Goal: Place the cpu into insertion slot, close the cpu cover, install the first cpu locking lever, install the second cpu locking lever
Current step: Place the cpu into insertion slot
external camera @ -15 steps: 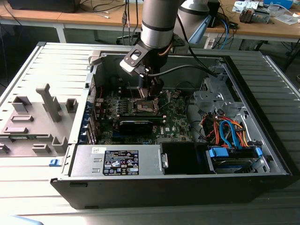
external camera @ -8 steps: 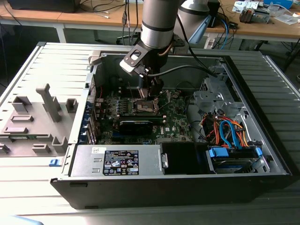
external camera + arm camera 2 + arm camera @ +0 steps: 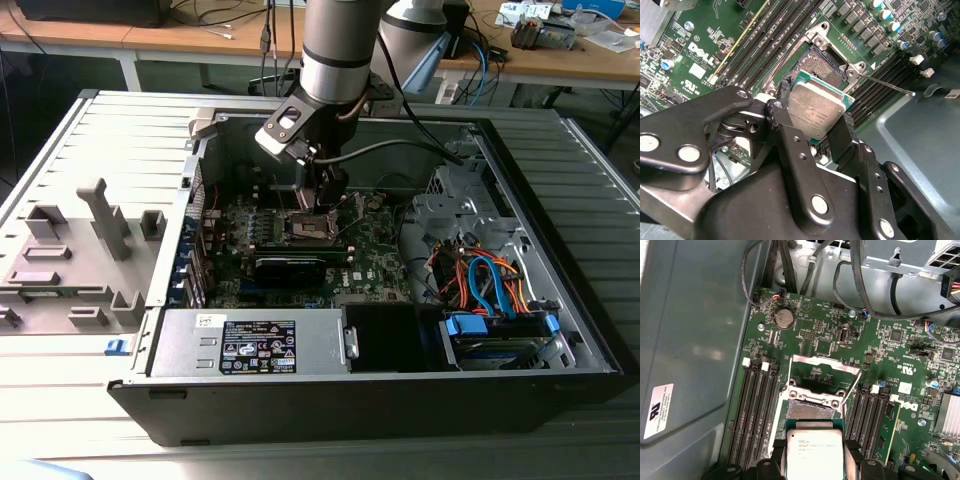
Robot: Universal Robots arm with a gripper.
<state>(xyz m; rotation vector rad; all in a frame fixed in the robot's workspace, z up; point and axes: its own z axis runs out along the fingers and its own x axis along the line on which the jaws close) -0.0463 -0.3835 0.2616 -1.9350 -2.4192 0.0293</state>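
At the exterior view's left, grey fixture blocks (image 3: 70, 255) sit on my worktop (image 3: 50, 390) beside the open computer case (image 3: 400, 405). Mid-case, the hand (image 3: 325, 195) hangs just above the insertion slot (image 3: 308, 228). In the second wrist view its fingers (image 3: 785, 125) clamp opposite edges of the cpu (image 3: 817, 112), close over the bare slot. In the first wrist view the cpu cover (image 3: 822, 360) stands raised. Blue and orange cables (image 3: 490, 275) lie rightmost.

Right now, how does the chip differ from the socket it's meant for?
The chip has a silvery-grey top with a green edge; the socket is dark inside a silver rim. The chip is clamped in the gripper, off the board; the socket sits fixed in the green board, uncovered and empty. Both are square.
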